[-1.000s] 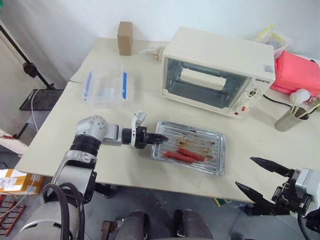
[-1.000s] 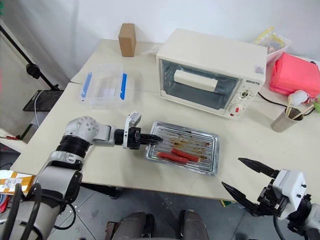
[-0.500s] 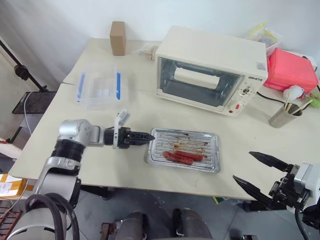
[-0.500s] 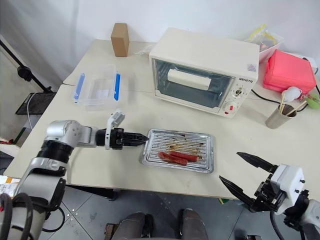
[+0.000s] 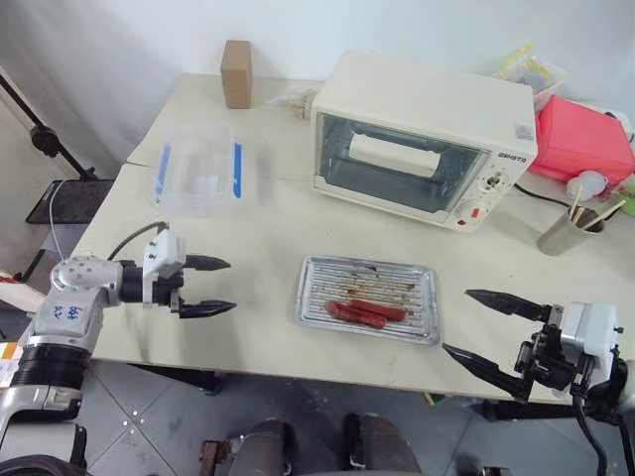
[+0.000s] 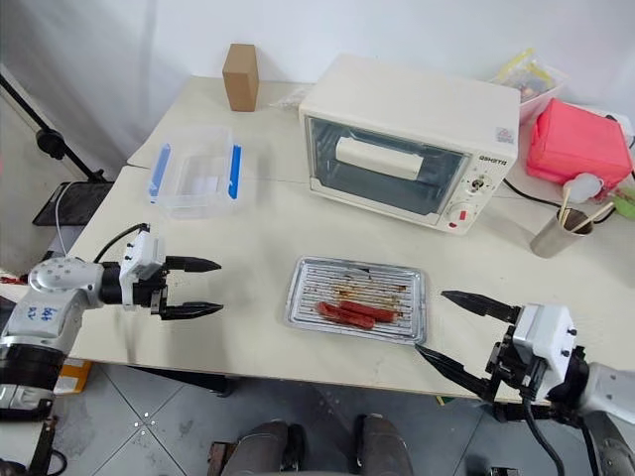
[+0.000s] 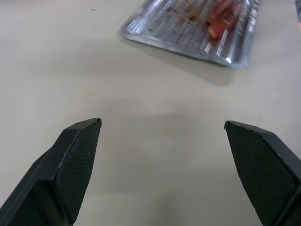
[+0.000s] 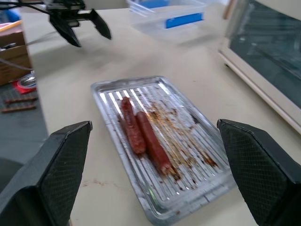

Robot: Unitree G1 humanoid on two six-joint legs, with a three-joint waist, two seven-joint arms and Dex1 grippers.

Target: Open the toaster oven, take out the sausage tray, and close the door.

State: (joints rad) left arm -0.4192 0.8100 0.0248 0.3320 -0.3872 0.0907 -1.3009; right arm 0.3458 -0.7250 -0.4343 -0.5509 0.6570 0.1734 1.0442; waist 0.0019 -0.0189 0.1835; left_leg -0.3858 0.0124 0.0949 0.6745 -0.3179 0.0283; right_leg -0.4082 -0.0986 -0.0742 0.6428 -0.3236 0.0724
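1. Left gripper [image 5: 205, 286] is pulling back from the sausage tray [image 5: 369, 298], fingers now released, spread.
2. Tray is lying on table [image 5: 258, 213] at six o'clock of toaster oven [image 5: 422, 139], door [image 5: 397, 167] closed.
3. Right gripper [image 5: 491, 325] is hanging released, empty.

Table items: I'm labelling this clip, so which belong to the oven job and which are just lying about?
Job:
toaster oven
its door, shut
sausage tray, out on the table

Lying about:
clear box
cardboard box
pink box
metal cup
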